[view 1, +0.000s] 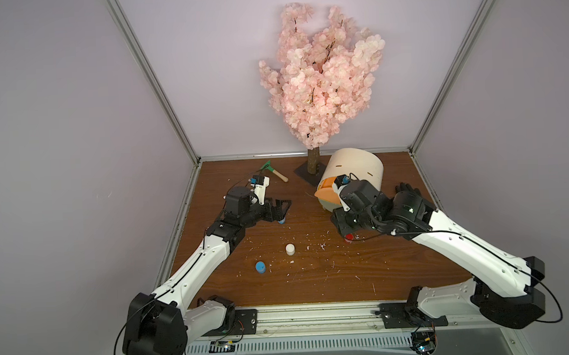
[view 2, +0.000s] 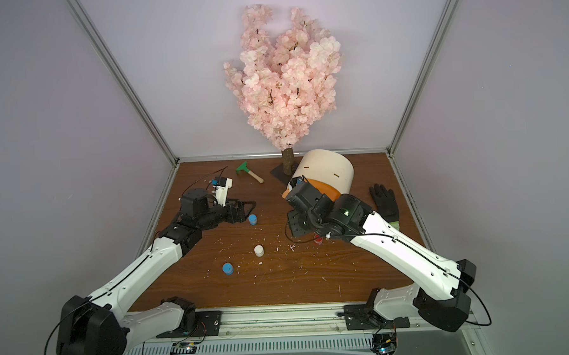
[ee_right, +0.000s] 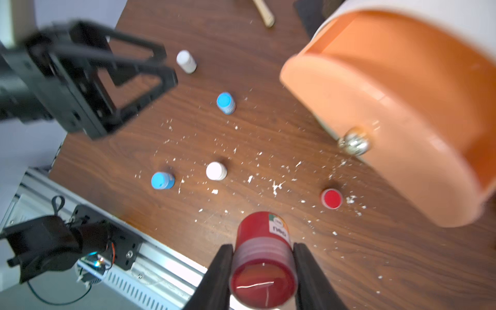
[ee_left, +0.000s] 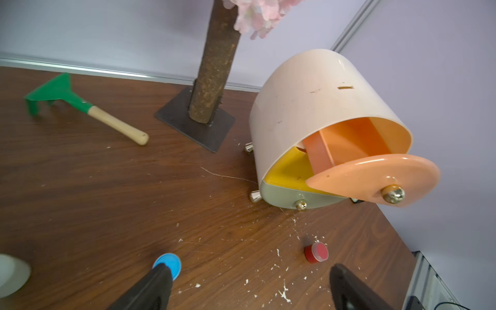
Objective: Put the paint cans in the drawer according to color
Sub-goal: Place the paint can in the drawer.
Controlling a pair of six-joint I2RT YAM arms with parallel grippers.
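A cream, drum-shaped drawer cabinet (ee_left: 308,102) sits at the back right of a dark wood-grain counter (view 1: 314,282). It is just beside the trunk of an artificial pink blossom tree (view 1: 321,77). Its three stacked drawers each have a small metal knob: grey at the bottom, yellow in the middle, and a peach-orange top drawer (ee_left: 375,174), which is pulled out and open.

The paint cans are tiny, squat plastic cylinders. The right end effector (ee_right: 263,248) is closed on a held red can (ee_right: 264,281), gripping its sides above the counter near the open drawer's front. This can has a small white label with dark letters too blurred to read.

A second red can (ee_right: 331,198) stands on the counter in front of the cabinet. Near the middle, a white can (view 1: 290,248) and a blue can (view 1: 260,267) stand close together. A second blue can (view 2: 252,219) stands at one fingertip of the left end effector (ee_left: 251,271), whose jaws are spread wide and hold nothing. A second white can (ee_right: 186,61) stands close by, beyond that end effector.

A green-headed toy rake (view 1: 273,172) with a wooden handle lies at the back left. A black glove (view 2: 385,203) with a green cuff lies at the right, partly behind the right arm. In both top views that arm also hides much of the cabinet's front. White flecks are scattered over the counter.
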